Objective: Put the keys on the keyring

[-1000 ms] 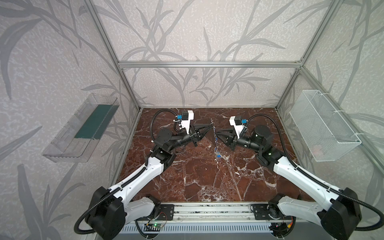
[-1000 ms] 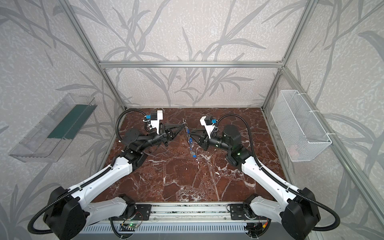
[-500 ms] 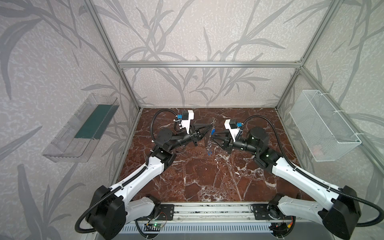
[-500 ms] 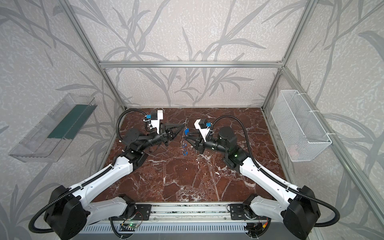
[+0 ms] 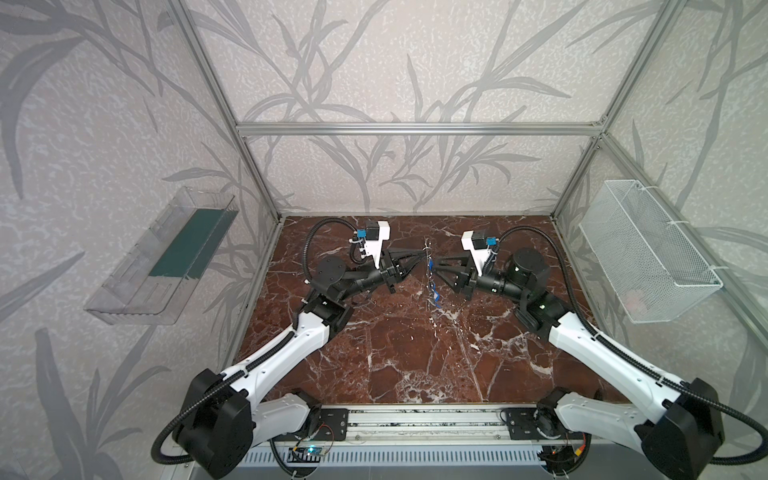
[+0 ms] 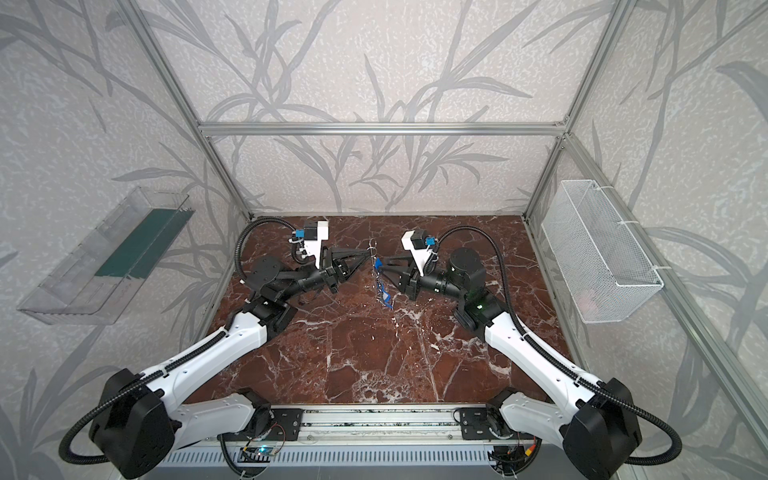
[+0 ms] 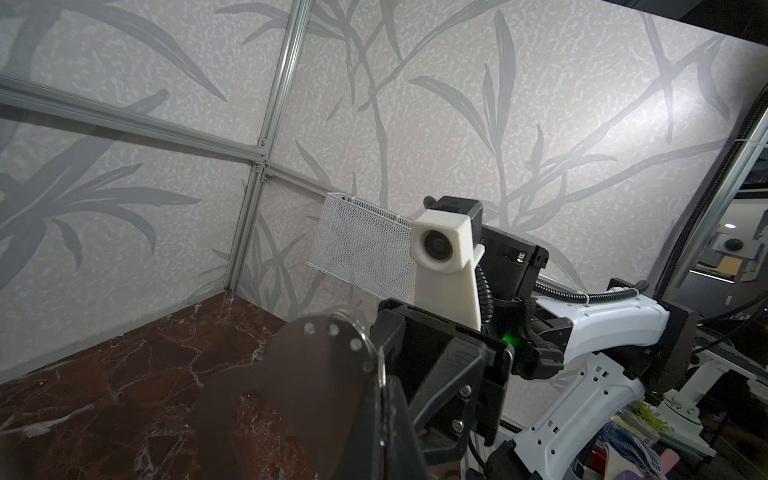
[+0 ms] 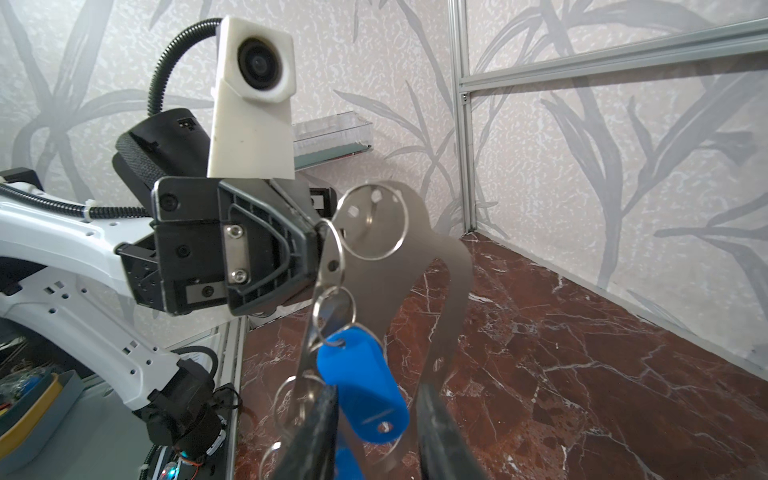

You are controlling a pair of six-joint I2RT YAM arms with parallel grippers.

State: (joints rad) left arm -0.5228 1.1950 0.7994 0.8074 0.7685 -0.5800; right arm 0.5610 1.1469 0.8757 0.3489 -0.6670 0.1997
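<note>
Since half a second ago, the right gripper [image 5: 435, 266] is backing away from the left gripper [image 5: 420, 261] with jaws parted around the hanging keys [image 8: 306, 357], while the left gripper is clenching one keyring [image 8: 415, 249] upright above the marble floor [image 5: 415, 353], with two blue tags [image 8: 357, 386] showing.

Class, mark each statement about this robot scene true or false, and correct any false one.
1. The left gripper is shut on the flat grey metal half-moon keyring. True.
2. The small silver keys with blue plastic tags lie on the red-brown marble table. False: they hang from the keyring on rings, above the table.
3. A white wire-mesh basket hangs on a side wall. True.
4. The right gripper is pressed shut. False: its jaws stand apart, a blue tag between them.
</note>
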